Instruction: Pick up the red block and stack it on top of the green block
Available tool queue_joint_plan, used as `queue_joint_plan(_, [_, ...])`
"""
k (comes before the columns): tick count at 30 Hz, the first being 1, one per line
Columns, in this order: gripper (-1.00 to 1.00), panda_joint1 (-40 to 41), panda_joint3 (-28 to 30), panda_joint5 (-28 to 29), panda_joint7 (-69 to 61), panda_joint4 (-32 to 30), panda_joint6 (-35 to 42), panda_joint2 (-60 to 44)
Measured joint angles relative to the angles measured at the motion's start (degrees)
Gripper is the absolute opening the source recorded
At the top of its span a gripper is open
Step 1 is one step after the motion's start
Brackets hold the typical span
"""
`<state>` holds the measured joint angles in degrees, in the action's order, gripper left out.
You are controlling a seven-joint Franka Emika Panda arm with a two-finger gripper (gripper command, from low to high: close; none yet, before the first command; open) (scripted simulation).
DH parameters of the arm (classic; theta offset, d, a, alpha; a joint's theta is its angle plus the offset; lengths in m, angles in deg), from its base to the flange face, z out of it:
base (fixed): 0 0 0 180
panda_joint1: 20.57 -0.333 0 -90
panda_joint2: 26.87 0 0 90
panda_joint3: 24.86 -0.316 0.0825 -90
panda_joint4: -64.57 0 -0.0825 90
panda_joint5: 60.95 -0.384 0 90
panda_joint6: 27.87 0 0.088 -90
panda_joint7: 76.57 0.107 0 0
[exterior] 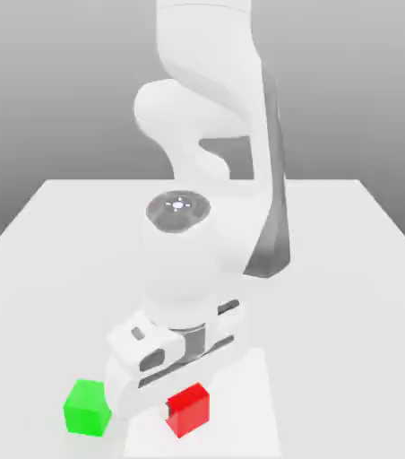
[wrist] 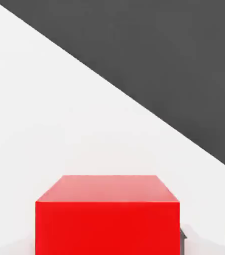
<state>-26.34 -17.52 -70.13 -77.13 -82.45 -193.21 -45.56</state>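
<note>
The green block (exterior: 87, 407) sits on the white table (exterior: 45, 233) close to the table's near edge, toward the exterior view's left. It is a cube, so it has no long axis. It rests flat on one face. Its vertical edges stand upright, and it is turned slightly so that one corner faces the camera.

Just to the right of the green block is the white hand of the arm (exterior: 206, 134), lowered almost to the table surface. No bare table shows between the green block and the hand body; whether the two are touching cannot be told.

The gripper (exterior: 181, 408) points down at the table. Its fingers are about the block's width apart, closed on the red block (exterior: 189, 410). The hand body covers the upper left part of this block in the exterior view.

The red block lies near the table's near edge, right of the green block and apart from it. It is also a cube with no long axis, upright on one face and rotated slightly about the vertical, with one corner toward the camera. Whether its underside touches the table cannot be told.

In the hand view the red block (wrist: 107, 219) sits directly before the camera, one flat face square-on and its top face level. A dark finger tip (wrist: 183, 238) shows against its side. Beyond it the white table (wrist: 45, 109) ends at a straight edge against a dark background.
</note>
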Motion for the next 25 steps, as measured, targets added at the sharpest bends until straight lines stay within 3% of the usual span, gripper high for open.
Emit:
queue_joint_plan(5, [-1.00,-1.4,2.5,4.9,3.6,-1.5,7.5,9.1])
queue_joint_plan(10, [-1.00,6.1,9.9,5.9,8.7,1.0,14.3,13.4])
queue_joint_plan(15, [-1.00,9.2,7.5,0.1,5.4,2.1,7.7,5.3])
queue_joint_plan(16, [1.00,9.6,7.0,-0.7,4.8,2.1,6.7,4.2])
queue_joint_plan(22, [1.00,9.8,6.8,-1.1,4.5,2.2,6.2,3.7])
queue_joint_plan(25, [1.00,9.2,7.9,1.8,6.6,2.0,9.6,7.5])
